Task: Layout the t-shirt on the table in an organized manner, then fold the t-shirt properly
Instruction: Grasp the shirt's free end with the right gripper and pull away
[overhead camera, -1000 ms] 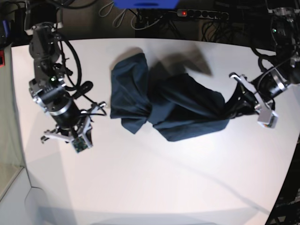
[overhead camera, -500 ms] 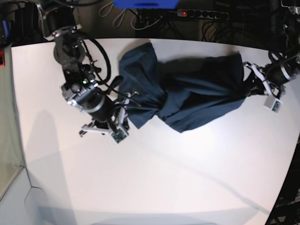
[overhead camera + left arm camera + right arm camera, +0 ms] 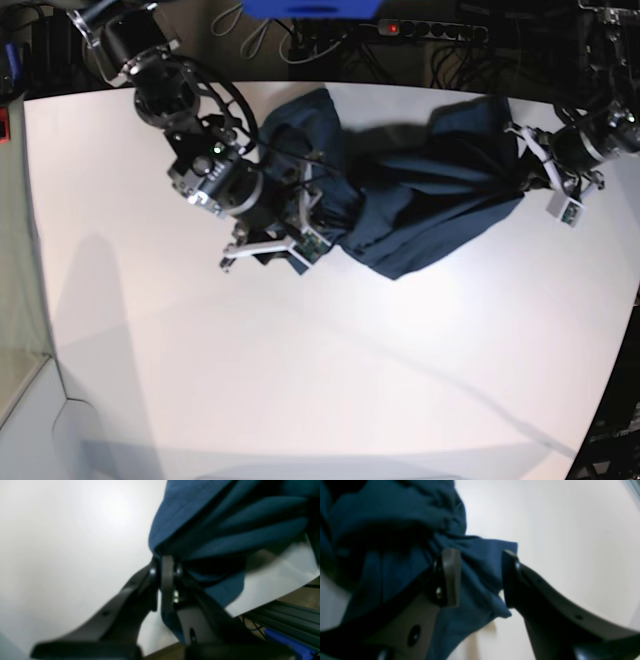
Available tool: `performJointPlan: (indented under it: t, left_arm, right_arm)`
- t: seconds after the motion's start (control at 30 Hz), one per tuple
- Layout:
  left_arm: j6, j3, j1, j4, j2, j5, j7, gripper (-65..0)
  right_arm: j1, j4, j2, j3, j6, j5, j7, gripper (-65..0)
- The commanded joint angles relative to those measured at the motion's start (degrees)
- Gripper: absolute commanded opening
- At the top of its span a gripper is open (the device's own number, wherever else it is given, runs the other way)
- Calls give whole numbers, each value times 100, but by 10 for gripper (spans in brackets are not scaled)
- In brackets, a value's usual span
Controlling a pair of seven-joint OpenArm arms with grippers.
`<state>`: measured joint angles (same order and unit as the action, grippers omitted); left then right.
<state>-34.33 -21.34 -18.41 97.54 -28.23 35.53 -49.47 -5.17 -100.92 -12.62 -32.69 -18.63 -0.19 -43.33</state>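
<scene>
The dark navy t-shirt [image 3: 420, 210] lies bunched and stretched across the far half of the white table [image 3: 300, 380]. In the base view my left gripper [image 3: 522, 165] is shut on the shirt's right end. The left wrist view shows its fingertips [image 3: 166, 565] pinched on a fold of the t-shirt [image 3: 225, 517], near the table's edge. My right gripper [image 3: 322, 205] is over the shirt's left part. In the right wrist view the right gripper [image 3: 480, 580] stands open, with a flap of the t-shirt [image 3: 482, 562] lying between its fingers [image 3: 450, 577].
A power strip [image 3: 430, 30] with a red light, cables and a blue object [image 3: 310, 8] lie beyond the table's far edge. The table's curved right edge [image 3: 615, 330] runs close to the left arm. Dark framing [image 3: 287, 620] shows below that edge.
My right arm has swung inward onto the shirt's left part and its jaws have opened. My left gripper has pulled the shirt's right end farther back and right, stretching the cloth.
</scene>
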Motion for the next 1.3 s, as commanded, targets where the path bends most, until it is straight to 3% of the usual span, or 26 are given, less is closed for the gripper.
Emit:
performJointPlan:
  t: [0.0, 0.27, 0.53, 0.8, 0.93, 1.13, 1.27]
  left_arm:
    - [-18, -68, 35, 79, -100, 56, 108, -648]
    - [-18, -68, 44, 79, -91, 56, 108, -648]
    - [-18, -68, 26, 79, -91, 56, 117, -648]
    - [-18, -68, 17, 79, -83, 56, 125, -648]
    - [-18, -332, 17, -53, -74, 82, 125, -648]
    - [-27, -1272, 26, -316, 322, 100, 117, -648]
    - [-27, -1395, 44, -325, 471, 65, 117, -648]
  right_arm:
    - [-94, -92, -26, -94, 30, 23, 135, -369]
    - [-120, -75, -78, -279, 30, 23, 144, -381]
    - [-244, 541, -43, -296, 30, 14, 179, -569]
    - [-296, 620, -78, -287, 30, 5, 188, -650]
    - [-375, 594, -184, 135, 39, 5, 188, -650]
    - [-402, 435, -201, 1260, 39, 5, 188, -650]
    - [-393, 295, -193, 1796, 39, 5, 188, -650]
